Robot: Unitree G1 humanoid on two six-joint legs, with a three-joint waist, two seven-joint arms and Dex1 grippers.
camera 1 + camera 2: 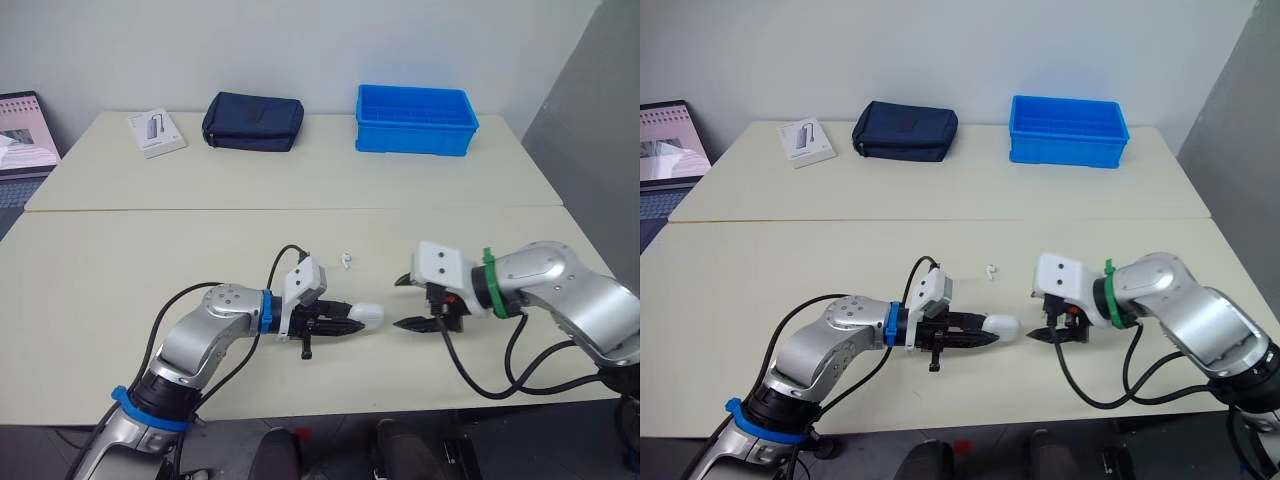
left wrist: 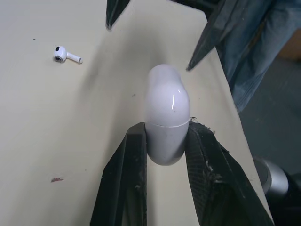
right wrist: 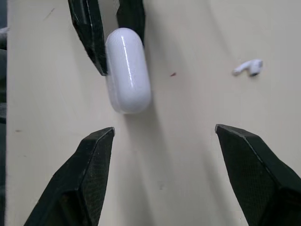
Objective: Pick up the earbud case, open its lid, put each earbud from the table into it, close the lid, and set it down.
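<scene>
Bare tabletop lies open left and far of both grippers; the near edge runs close. One earbud case (image 1: 367, 316), lid shut, is clamped in the left gripper (image 1: 350, 324) over the cream table (image 1: 150, 270). The right gripper (image 1: 398, 303) faces it from the right, jaws wide apart. One earbud (image 1: 346, 260) lies just beyond. Far off sit one blue bin (image 1: 415, 120), one navy pouch (image 1: 252, 121) and one white box (image 1: 156, 132).

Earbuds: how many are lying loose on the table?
1. The small white plastic earbud lies on the cream table, beyond the white oval case in the left hand. Another may be hidden.
</scene>
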